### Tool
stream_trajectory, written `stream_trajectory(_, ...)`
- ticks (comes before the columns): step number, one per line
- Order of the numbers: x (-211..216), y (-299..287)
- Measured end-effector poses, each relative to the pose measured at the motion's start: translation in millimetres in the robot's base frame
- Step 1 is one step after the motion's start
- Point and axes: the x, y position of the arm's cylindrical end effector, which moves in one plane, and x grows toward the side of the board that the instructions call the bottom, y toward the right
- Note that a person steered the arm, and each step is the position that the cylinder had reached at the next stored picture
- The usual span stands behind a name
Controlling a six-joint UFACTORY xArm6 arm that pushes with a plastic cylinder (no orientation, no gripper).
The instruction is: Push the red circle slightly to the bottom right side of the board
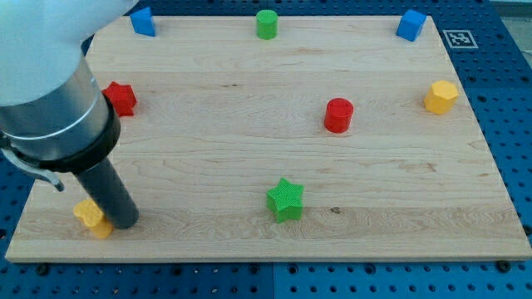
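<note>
The red circle (338, 115), a short red cylinder, stands right of the board's middle. My tip (125, 223) rests on the board at the view's bottom left, far to the left of and below the red circle. It touches or nearly touches a yellow block (91, 217), which lies just to its left and is partly hidden by the rod.
A red star (121, 98) is at the left, a green star (286, 199) at bottom centre. A blue block (143, 21), a green cylinder (266, 24) and a blue cube (411, 25) line the top edge. A yellow hexagon (440, 97) is at the right.
</note>
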Motion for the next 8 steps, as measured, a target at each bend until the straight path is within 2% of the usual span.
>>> stream_trajectory(2,1.5,-27.2)
stream_trajectory(3,0.4,-19.1)
stream_trajectory(5,-28.4,75.7)
stream_trajectory(6,-28.5,107.4)
stream_trajectory(7,-28.5,107.4)
stream_trajectory(8,-53.5,98.3)
